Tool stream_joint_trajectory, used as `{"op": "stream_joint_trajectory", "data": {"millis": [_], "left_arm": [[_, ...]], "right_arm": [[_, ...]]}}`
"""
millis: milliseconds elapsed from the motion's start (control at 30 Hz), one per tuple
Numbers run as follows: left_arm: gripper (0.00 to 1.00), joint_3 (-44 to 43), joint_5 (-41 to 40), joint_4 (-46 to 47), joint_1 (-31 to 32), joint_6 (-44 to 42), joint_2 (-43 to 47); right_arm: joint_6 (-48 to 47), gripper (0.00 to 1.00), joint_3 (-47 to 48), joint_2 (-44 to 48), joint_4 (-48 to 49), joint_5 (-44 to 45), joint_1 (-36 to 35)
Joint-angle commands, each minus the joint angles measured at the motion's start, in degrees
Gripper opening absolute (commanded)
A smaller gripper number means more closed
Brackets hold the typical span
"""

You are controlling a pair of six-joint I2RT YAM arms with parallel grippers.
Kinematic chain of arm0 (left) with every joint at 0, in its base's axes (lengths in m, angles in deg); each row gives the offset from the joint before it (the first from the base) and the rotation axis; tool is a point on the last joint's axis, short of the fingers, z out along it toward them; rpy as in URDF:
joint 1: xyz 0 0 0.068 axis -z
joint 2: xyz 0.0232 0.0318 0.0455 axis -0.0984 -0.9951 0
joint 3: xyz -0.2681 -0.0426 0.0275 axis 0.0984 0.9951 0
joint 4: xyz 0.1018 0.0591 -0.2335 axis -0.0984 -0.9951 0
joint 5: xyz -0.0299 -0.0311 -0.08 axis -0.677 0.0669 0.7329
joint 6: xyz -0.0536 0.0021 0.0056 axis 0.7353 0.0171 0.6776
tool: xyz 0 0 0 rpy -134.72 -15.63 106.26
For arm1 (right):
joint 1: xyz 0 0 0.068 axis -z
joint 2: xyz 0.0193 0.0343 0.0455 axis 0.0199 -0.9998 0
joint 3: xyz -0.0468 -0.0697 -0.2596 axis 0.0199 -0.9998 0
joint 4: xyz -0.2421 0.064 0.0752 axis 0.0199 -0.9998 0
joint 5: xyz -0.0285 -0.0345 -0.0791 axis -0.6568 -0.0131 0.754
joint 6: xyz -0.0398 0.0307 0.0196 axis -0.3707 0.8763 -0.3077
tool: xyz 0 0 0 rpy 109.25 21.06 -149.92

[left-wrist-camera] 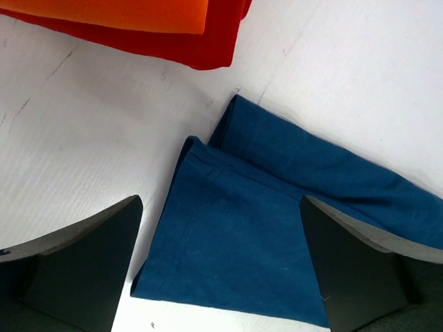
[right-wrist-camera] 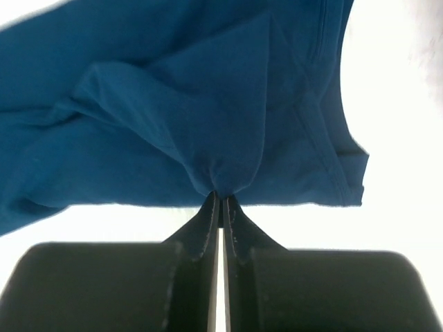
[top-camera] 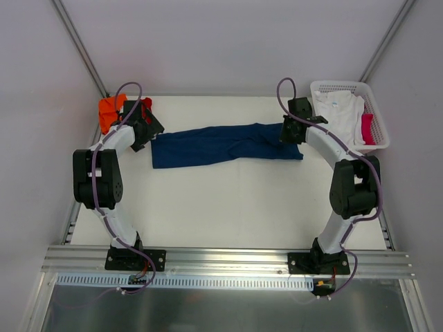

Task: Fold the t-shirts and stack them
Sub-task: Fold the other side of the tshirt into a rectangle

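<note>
The navy blue t-shirt (top-camera: 221, 144) lies stretched in a long band across the table's middle; its print is hidden. My right gripper (top-camera: 291, 131) is shut on a pinch of its right end, seen in the right wrist view (right-wrist-camera: 220, 197) with the cloth (right-wrist-camera: 173, 117) bunched at the fingertips. My left gripper (top-camera: 147, 131) is open and empty, its jaws wide apart over the shirt's left end (left-wrist-camera: 249, 228). Folded orange (top-camera: 109, 109) and red (top-camera: 146, 107) t-shirts lie at the far left; the left wrist view shows the orange one (left-wrist-camera: 138, 12) on the red one (left-wrist-camera: 208, 38). A white t-shirt (top-camera: 339, 111) lies in the basket.
The white plastic lattice basket (top-camera: 339, 87) stands at the far right corner, holding the white cloth and a pink-red item (top-camera: 367, 128). Walls close in the table at the back and sides. A metal rail (top-camera: 228, 259) runs along the near edge by the arm bases.
</note>
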Motion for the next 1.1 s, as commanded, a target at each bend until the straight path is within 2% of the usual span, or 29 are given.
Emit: {"op": "stream_joint_trajectory", "data": {"millis": [0, 33, 67, 133, 167, 267, 533, 667, 900, 1067], "left_arm": [[0.99, 0.74, 1.20, 0.09, -0.43, -1.40, 3.89], [0.99, 0.83, 1.29, 0.09, -0.35, -1.40, 3.98], [0.99, 0.83, 1.55, 0.18, -0.35, -1.40, 3.98], [0.99, 0.92, 1.90, 0.09, -0.26, -1.31, 4.07], [0.99, 0.92, 2.08, 0.09, -0.26, -1.22, 4.07], [0.99, 1.27, 2.34, 0.18, 0.00, -1.05, 3.98], [0.99, 1.97, 2.70, 0.09, 0.71, -0.70, 4.51], [0.99, 2.50, 2.52, 0.18, 0.80, -0.61, 5.04], [0.99, 2.85, 2.70, 0.18, 0.88, -0.34, 4.86], [0.99, 2.50, 2.96, 0.35, 0.97, -0.43, 4.51]], "right_arm": [[1.45, 0.00, -2.10, 4.39, 1.33, -0.09, -1.03], [1.54, 0.01, -2.63, 4.65, 1.42, 0.08, -1.20], [1.71, 0.13, -3.51, 5.09, 1.33, -0.09, -1.29], [1.72, 0.21, -4.13, 5.70, 1.15, 0.52, -1.91], [1.45, 0.30, -4.04, 6.40, 0.98, 0.96, -2.17], [0.05, 0.35, -1.34, 7.20, -1.03, 2.71, -3.75], [-1.97, 0.36, 9.47, 4.57, -6.40, 4.13, -8.67], [-1.80, 0.34, 10.19, 4.66, -4.83, 4.40, -10.69], [-1.80, 0.25, 13.79, -3.60, -3.24, 1.05, -11.75], [-2.85, 0.25, 17.57, -9.75, -2.98, -0.79, -11.75]]}}
